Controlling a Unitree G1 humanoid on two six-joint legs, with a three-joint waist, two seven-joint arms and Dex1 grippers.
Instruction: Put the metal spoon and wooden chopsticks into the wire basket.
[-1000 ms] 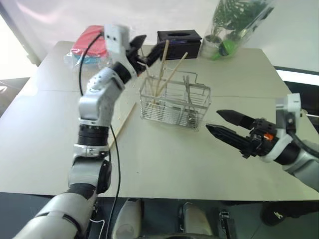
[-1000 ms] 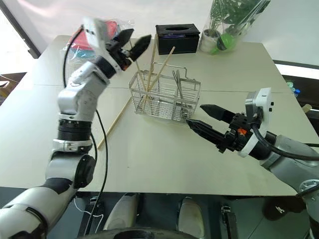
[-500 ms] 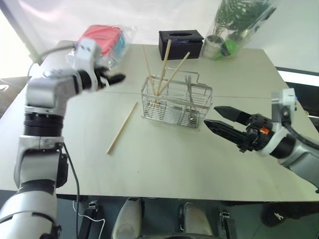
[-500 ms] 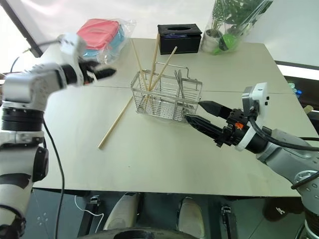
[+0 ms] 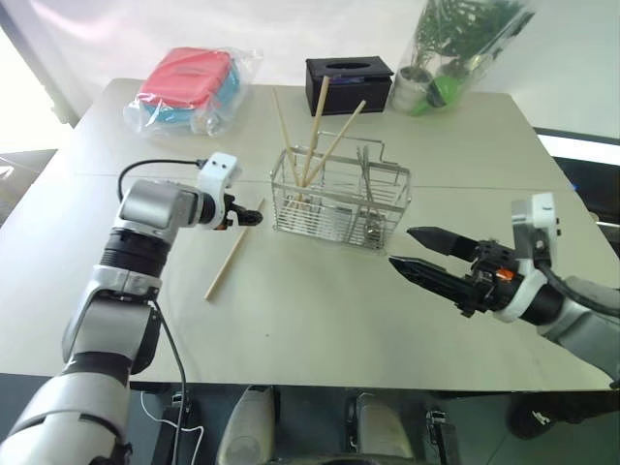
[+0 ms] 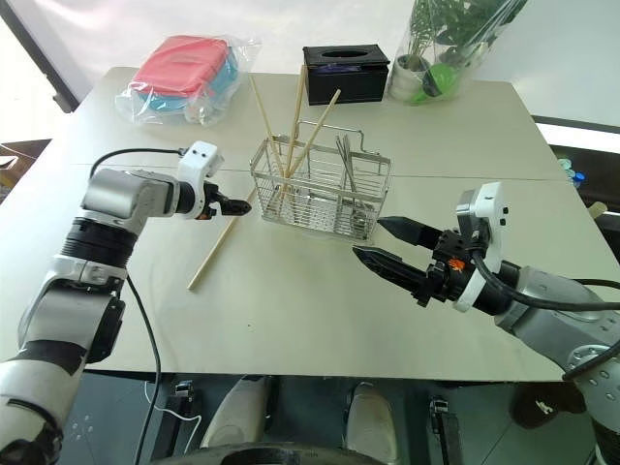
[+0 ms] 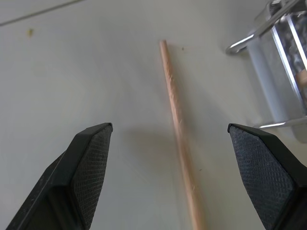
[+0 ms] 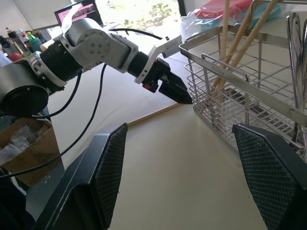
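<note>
The wire basket (image 5: 339,201) stands mid-table with three wooden chopsticks (image 5: 315,126) leaning up out of its left compartment. Slim metal cutlery (image 5: 365,174) stands in its right compartment; the metal spoon is among it. Another chopstick (image 5: 232,254) lies flat on the table left of the basket. My left gripper (image 5: 247,218) is open and low over that stick's far end, and in the left wrist view the chopstick (image 7: 180,124) runs between the two fingers, untouched. My right gripper (image 5: 400,247) is open and empty, to the right of the basket.
A black tissue box (image 5: 349,85) and a bagged plant (image 5: 455,44) stand at the table's far edge behind the basket. A red and teal pouch in a plastic bag (image 5: 189,87) lies at the far left. The basket's wall is close to my left gripper.
My left arm has swung down and leftward from above the basket to just over the loose chopstick on the table. The right gripper has stayed in place, still open.
</note>
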